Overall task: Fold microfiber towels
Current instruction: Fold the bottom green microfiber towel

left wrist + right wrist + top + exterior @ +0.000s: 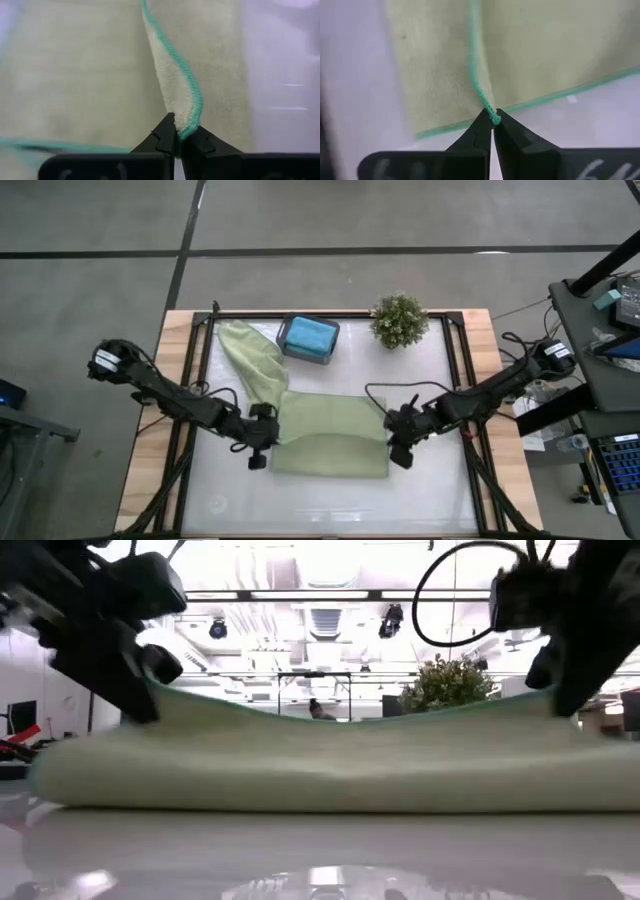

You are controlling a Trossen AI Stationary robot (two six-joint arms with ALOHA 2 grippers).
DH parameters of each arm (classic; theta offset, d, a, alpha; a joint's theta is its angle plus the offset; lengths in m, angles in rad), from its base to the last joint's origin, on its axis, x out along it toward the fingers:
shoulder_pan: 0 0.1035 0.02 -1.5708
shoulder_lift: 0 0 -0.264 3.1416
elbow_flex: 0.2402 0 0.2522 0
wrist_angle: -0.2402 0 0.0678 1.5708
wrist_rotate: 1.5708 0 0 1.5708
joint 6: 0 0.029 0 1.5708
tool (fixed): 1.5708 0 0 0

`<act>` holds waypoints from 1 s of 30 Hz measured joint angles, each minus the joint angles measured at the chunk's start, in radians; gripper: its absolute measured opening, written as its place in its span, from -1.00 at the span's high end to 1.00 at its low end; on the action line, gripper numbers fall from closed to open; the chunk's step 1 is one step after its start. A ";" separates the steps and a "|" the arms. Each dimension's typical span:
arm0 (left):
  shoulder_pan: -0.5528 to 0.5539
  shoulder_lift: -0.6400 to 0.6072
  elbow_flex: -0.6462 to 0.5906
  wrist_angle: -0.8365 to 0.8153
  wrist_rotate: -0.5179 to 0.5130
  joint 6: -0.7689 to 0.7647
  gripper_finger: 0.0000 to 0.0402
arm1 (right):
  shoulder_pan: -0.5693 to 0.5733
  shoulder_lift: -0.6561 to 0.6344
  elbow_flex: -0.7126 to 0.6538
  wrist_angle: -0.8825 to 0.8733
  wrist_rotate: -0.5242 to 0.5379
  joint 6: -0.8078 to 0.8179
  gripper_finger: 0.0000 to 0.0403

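Note:
A light sage green microfiber towel point(330, 435) with a teal hem lies at the table's middle. Part of it is laid over itself. My left gripper point(266, 442) is shut on its left corner and my right gripper point(394, 442) on its right corner. In the low view the held edge point(330, 720) sags between the left gripper point(150, 690) and the right gripper point(553, 690), while the rest of the towel point(330, 765) rests on the table. My left gripper pinches the towel's hemmed corner point(187, 127) between its two fingertips, slanting down from the table's left. The corner is lifted off the table and the hem runs away from the fingers. My right gripper pinches the other hemmed corner point(493, 116) at its fingertips, slanting down from the table's right. That corner is lifted too, and the edge between the two holds hangs slack.
A second sage green towel point(250, 360) lies crumpled at the far left. A dark grey tray point(290, 340) holding a teal-blue towel point(310, 335) stands at the far middle, with a potted plant point(399, 320) to its right. Bare table point(330, 505) lies toward the near edge.

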 joint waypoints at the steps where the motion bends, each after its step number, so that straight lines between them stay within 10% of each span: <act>1: 0.004 0.000 0.000 -0.015 -0.034 0.012 1.00 | -0.007 -0.004 0.000 -0.021 0.037 -0.006 0.96; 10: 0.146 -0.002 0.000 -0.042 -0.175 0.209 1.00 | -0.121 -0.018 0.000 -0.137 0.248 -0.115 0.96; 30: 0.364 0.008 0.000 -0.034 -0.167 0.357 1.00 | -0.298 -0.018 0.000 -0.142 0.254 -0.293 0.96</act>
